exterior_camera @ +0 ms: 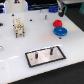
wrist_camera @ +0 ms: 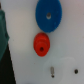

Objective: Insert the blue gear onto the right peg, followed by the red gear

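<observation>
I'm seeing the peg plate (exterior_camera: 44, 55) sitting nearest in the exterior view, two pegs (exterior_camera: 50, 50) standing on it. Beyond it, toward the exterior view's right, the blue gear (exterior_camera: 60, 31) is lying flat on the white table (exterior_camera: 15, 50), with the red gear (exterior_camera: 58, 23) just past it, apparently not touching. The claw (exterior_camera: 19, 27) is hovering farther back, right of the plate; I'm unable to tell how wide it's standing, the view being too blurry.
</observation>
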